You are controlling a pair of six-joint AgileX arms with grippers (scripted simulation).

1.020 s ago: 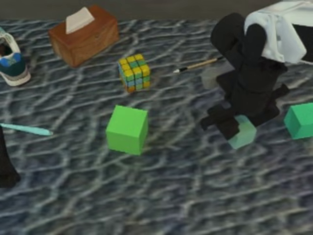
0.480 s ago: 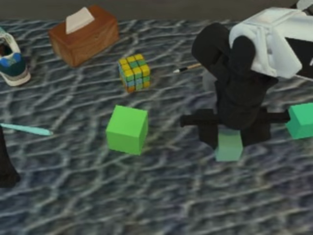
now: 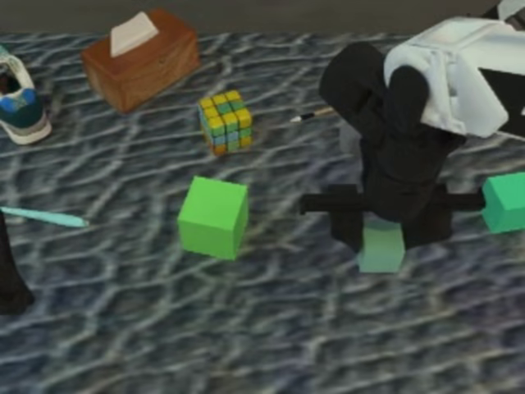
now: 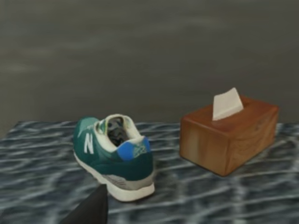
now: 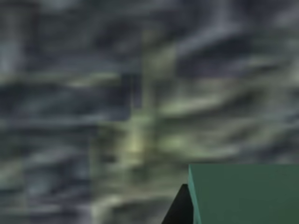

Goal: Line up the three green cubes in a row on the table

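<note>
My right gripper (image 3: 382, 234) is clamped on the small mint cube (image 3: 381, 249), which I judge rigid, light and smooth-faced, best held across opposite flat sides.

Dark blue-grey table (image 3: 246, 328) surface, pale wavy net-like lines across it. Plain grey wall (image 4: 149, 56) behind table's far edge, faint horizontal banding. Soft, even light, weak shadows.

A rendered simulation tabletop: dark blue-grey net-patterned table (image 3: 246, 328), blank grey backdrop, scattered wooden tissue box (image 3: 141, 59) and teal sneaker (image 4: 114, 156).
</note>
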